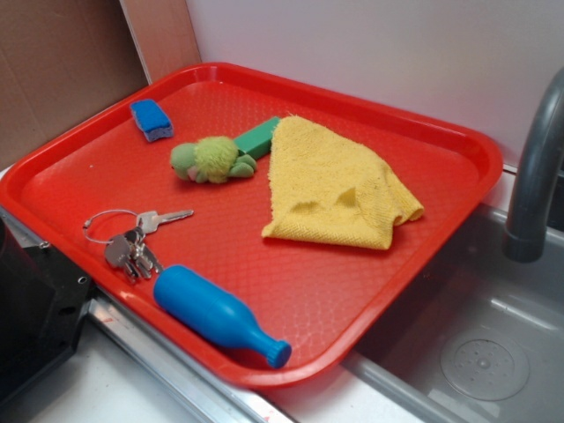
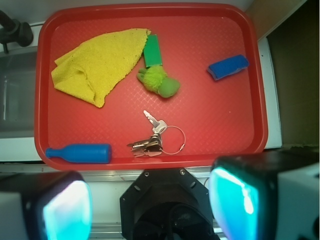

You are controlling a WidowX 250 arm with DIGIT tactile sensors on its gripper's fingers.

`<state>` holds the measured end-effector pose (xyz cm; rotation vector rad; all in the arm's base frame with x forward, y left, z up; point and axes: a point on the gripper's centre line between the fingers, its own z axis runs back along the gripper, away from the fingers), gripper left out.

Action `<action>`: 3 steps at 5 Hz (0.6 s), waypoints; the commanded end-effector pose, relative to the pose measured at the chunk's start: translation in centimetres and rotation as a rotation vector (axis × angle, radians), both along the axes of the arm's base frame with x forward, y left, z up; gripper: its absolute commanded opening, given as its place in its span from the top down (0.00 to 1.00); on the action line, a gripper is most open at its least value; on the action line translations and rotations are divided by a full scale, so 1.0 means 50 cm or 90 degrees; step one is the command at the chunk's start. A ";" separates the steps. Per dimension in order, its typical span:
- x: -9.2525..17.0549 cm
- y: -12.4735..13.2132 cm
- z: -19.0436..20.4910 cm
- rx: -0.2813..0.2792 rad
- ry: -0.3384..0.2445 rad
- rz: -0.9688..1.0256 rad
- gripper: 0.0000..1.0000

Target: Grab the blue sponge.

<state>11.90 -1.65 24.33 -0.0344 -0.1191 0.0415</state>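
Here the hand (image 2: 150, 200) hangs high above the red tray (image 2: 150, 155), fingers (image 2: 65, 210) spread wide and holding nothing. The blue sponge (image 2: 228, 67) lies alone near 1 tray corner, well apart from the plush toy (image 2: 159, 81).

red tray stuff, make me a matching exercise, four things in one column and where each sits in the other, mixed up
Places as seen in the exterior view.

1. blue sponge
2. blue bottle
3. yellow cloth
4. keys

A. near edge of the red tray, lying on its side
B. far left corner
C. right half, crumpled, covering one end of the green block
D. left side, between plush toy and bottle

Pairs: 1-B, 2-A, 3-C, 4-D
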 end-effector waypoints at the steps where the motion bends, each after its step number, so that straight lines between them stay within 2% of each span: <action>1: 0.000 0.000 0.000 0.000 0.000 0.000 0.00; 2: 0.094 0.100 -0.100 0.031 0.098 0.156 0.00; 3: 0.159 0.222 -0.185 0.013 0.000 0.313 0.00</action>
